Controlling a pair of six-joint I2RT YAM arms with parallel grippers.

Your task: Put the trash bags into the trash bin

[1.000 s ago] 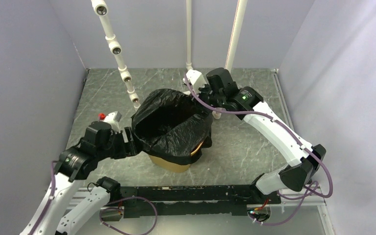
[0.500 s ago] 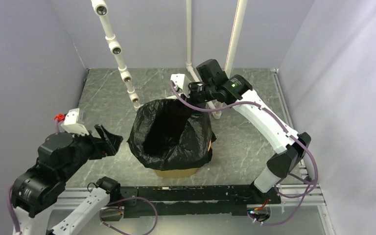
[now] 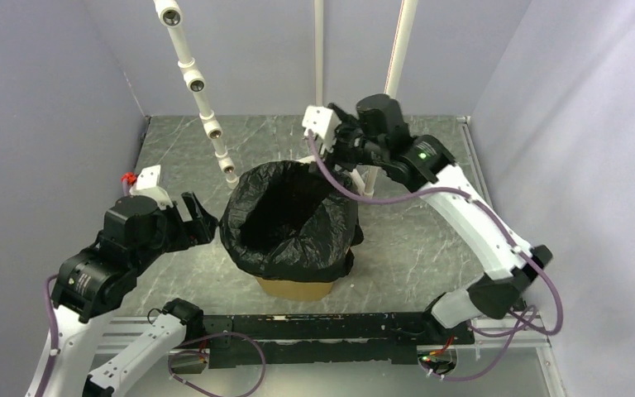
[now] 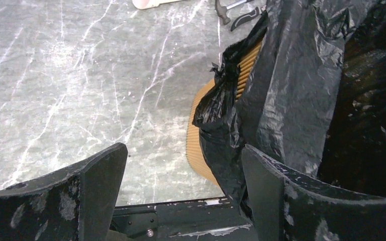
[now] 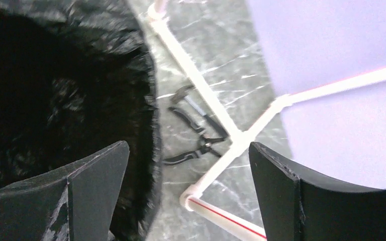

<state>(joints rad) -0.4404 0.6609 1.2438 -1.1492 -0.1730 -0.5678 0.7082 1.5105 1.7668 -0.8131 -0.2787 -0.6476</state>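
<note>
High above the grey marbled tabletop [image 3: 430, 240], the left fingers [image 4: 100, 175] stand spread and empty just beside the bin [image 3: 298, 288], which the black bag [image 3: 314, 248] lines, draped over its rim. Farther back, the right fingers [image 5: 276, 175] hang released above the rim. Lining seems finished; next, both arms should pull clear.

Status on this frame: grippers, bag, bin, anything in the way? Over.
Left gripper open, empty, beside bin. Right gripper open, empty, by far rim. Trash bag lines trash bin, draped over rim. Pliers on table behind, clear.
</note>
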